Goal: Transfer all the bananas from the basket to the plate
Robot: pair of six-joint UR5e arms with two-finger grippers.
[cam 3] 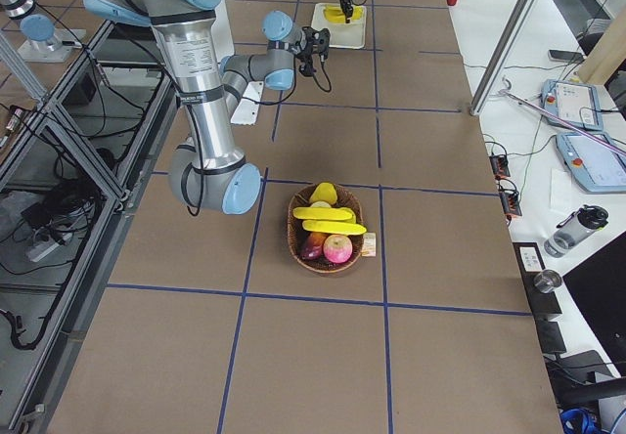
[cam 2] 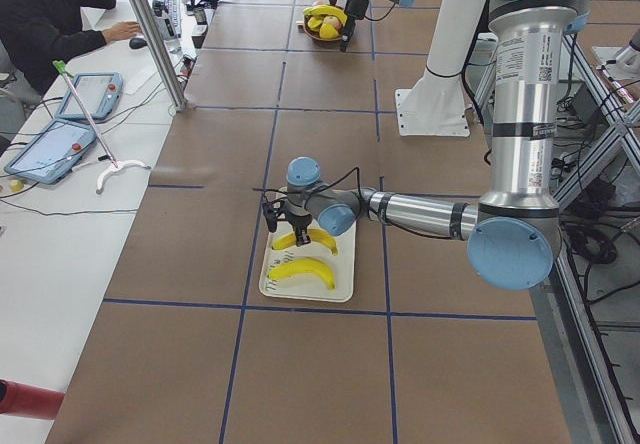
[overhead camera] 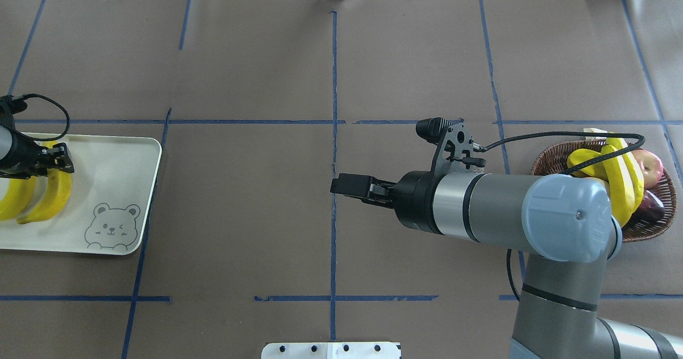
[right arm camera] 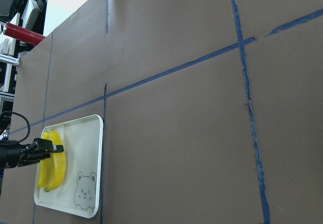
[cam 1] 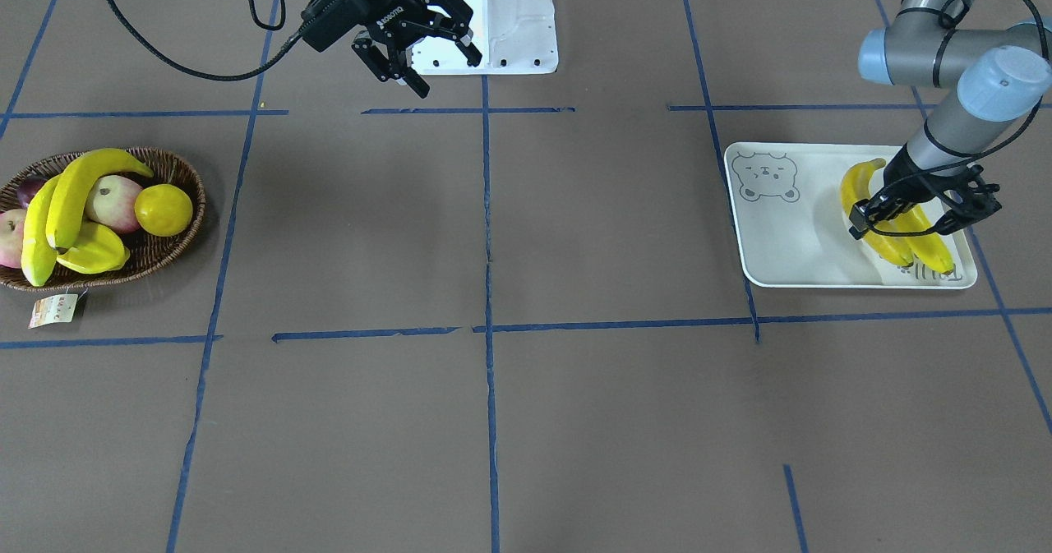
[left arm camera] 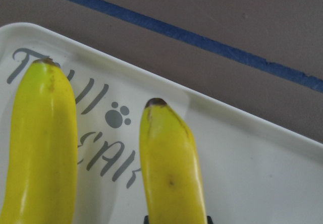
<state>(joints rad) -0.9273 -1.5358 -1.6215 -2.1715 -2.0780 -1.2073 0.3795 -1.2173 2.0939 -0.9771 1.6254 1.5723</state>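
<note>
we see left gripper letting go of one of the bananas, which partly hide plate lettering "ear"; right gripper spread, "robotiq" readable.

Two bananas on plate, two in basket.

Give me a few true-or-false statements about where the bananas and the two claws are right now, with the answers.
1. Two bananas lie on the plate. True.
2. The basket holds no bananas. False: two more bananas lie in it, among other fruit.
3. The right gripper carries a banana. False: it is open and empty, in mid-air.
4. The left gripper is at the plate, over its bananas. True.
5. The plate has a bear-face drawing on it. True.
</note>
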